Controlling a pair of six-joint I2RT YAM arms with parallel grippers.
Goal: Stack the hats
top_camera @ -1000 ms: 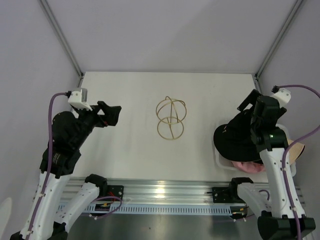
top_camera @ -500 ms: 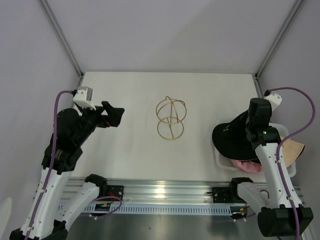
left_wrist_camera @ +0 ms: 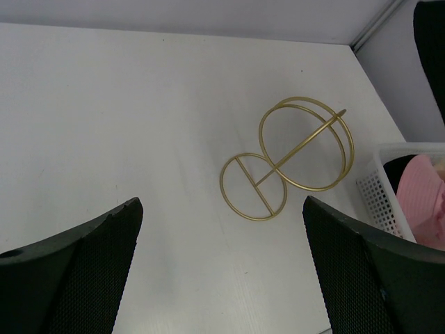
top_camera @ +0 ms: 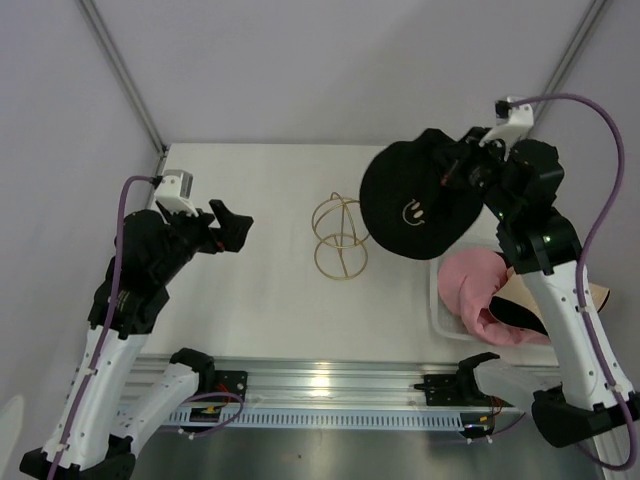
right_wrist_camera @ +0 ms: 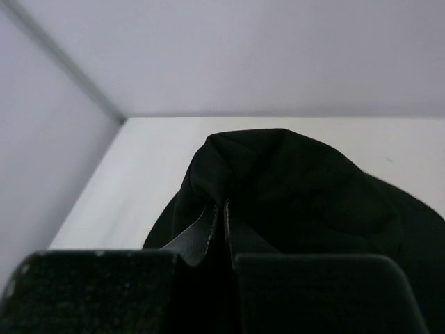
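Observation:
A black hat [top_camera: 415, 205] with a small embroidered mark hangs in the air above the table's right part, just right of the gold stand. My right gripper [top_camera: 462, 165] is shut on its crown; in the right wrist view the pinched black fabric [right_wrist_camera: 229, 209] runs up from between the jaws. A pink hat [top_camera: 470, 285] lies in the white basket [top_camera: 437, 312], with a beige hat [top_camera: 597, 297] showing at the basket's far right. My left gripper [top_camera: 238, 228] hovers open over the table's left side, holding nothing; its fingers [left_wrist_camera: 76, 271] frame bare table.
The gold wire-ring stand [top_camera: 341, 236] stands at the table's middle, also seen in the left wrist view as the stand [left_wrist_camera: 292, 156]. The basket [left_wrist_camera: 379, 188] sits at the right edge. Grey walls close in the table on three sides.
The right gripper shut on the black hat in the basket and lifted it up and leftward toward the stand, uncovering the pink hat. The left arm barely moved.

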